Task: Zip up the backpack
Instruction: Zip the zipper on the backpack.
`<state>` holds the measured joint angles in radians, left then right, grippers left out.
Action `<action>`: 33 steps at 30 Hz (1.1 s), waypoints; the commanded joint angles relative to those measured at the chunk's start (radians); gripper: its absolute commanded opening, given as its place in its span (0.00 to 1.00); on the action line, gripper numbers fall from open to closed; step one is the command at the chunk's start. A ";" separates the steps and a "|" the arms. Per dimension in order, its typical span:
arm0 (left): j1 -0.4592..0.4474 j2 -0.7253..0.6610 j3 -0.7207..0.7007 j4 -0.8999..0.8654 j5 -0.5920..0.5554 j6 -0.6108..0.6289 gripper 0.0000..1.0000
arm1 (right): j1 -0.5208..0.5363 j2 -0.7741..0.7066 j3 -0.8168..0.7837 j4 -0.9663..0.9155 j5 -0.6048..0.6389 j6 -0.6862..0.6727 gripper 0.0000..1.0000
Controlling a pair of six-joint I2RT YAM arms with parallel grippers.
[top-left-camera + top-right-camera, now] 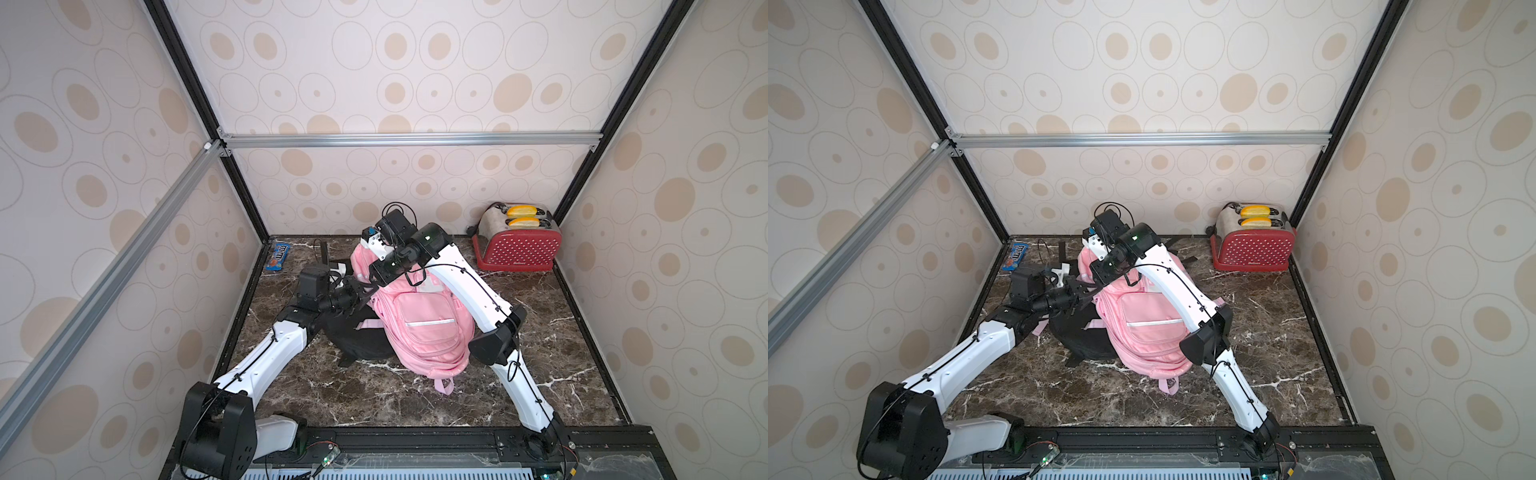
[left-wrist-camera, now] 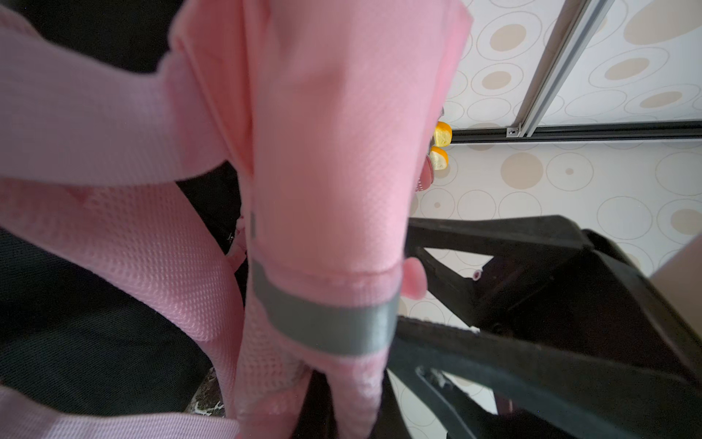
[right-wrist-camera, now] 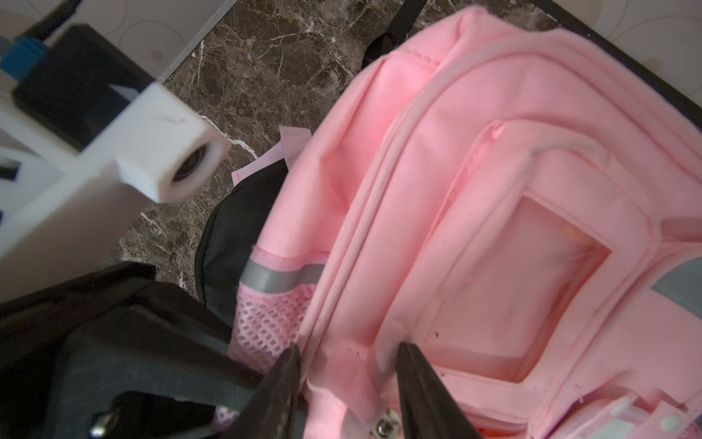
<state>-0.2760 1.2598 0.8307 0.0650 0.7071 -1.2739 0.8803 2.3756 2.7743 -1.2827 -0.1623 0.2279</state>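
Red toaster (image 1: 517, 245) far right on desk (image 1: 561, 332), two bread slices (image 1: 524, 211) upright in slots. Pink backpack (image 1: 424, 324) mid-desk, front pocket up, lying partly over black bag (image 1: 357, 336) on its left. Left gripper (image 1: 363, 291) closed, pinching fabric at backpack's left side by grey strip (image 2: 330, 327). Right gripper (image 3: 349, 351) at backpack's far end, jaws apart, tips resting either side of zipper seam (image 3: 364, 213).

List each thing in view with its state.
backpack, lying front up
black bag, flat under the backpack
toaster, upright, two bread slices sticking up
candy packet, lying flat
left tool, shut on the backpack's side
right tool, jaws apart astride the zip seam; grip unclear
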 commanded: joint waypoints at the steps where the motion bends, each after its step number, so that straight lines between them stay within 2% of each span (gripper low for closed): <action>1: -0.009 -0.048 0.033 0.119 0.045 -0.036 0.00 | -0.012 0.030 0.028 0.000 0.002 -0.004 0.43; 9: -0.009 -0.038 0.036 0.136 0.045 -0.043 0.00 | -0.024 0.034 0.023 -0.007 -0.001 -0.006 0.18; 14: -0.009 -0.033 0.038 0.142 0.042 -0.043 0.00 | -0.033 0.025 0.014 -0.004 -0.037 0.003 0.12; 21: -0.009 -0.031 0.024 0.127 0.024 -0.031 0.00 | -0.040 -0.013 -0.018 0.015 -0.173 0.051 0.10; 24: -0.007 -0.032 0.011 0.131 0.019 -0.026 0.00 | -0.045 -0.083 -0.152 0.116 -0.226 0.093 0.10; 29: 0.013 -0.045 0.000 0.114 0.014 -0.023 0.00 | -0.117 -0.286 -0.609 0.466 -0.378 0.240 0.10; 33: 0.025 -0.053 -0.010 0.104 0.012 -0.019 0.00 | -0.167 -0.335 -0.735 0.581 -0.475 0.299 0.11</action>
<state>-0.2710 1.2583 0.7982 0.0723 0.7155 -1.2869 0.7380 2.0777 2.0884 -0.8104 -0.5266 0.4435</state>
